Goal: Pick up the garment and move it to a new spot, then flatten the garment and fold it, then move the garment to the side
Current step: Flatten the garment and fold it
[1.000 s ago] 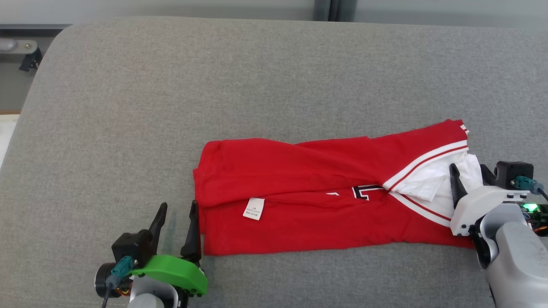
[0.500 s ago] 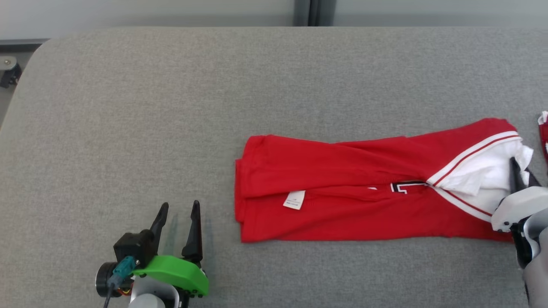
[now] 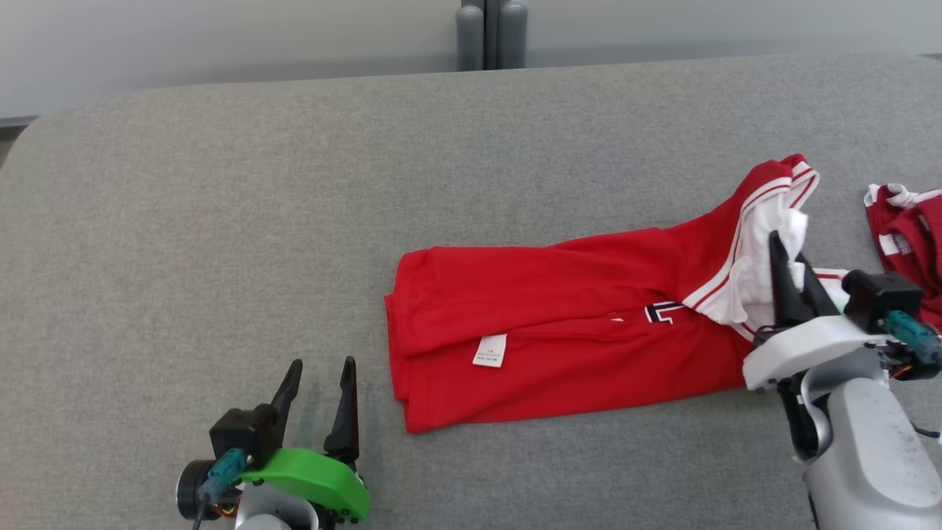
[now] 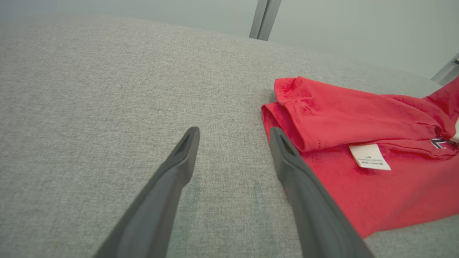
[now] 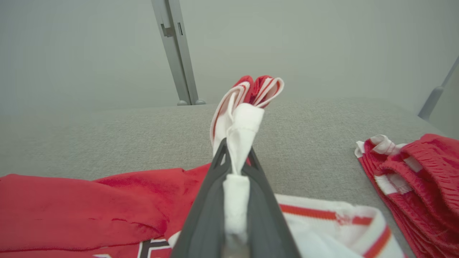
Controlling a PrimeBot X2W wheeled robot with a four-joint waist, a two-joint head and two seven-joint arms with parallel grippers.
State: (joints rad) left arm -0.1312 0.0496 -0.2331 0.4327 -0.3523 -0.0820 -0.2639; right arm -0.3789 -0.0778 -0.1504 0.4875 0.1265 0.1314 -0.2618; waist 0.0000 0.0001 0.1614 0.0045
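The right end effector (image 3: 789,266), open a second ago, is now pinching the red garment (image 3: 559,324) by its white end and raising it off the grey worktop (image 3: 221,221). The left end effector (image 3: 321,377) is hovering spread wide and empty beside the hem. There are two end effectors and two garments, counting the second red garment (image 3: 911,230).

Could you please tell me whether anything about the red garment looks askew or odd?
Yes. The folded red garment with white trim lies flat on the grey cushion except at its right end, which the right gripper holds pinched, raised and bunched. A white care label also shows on the outside.
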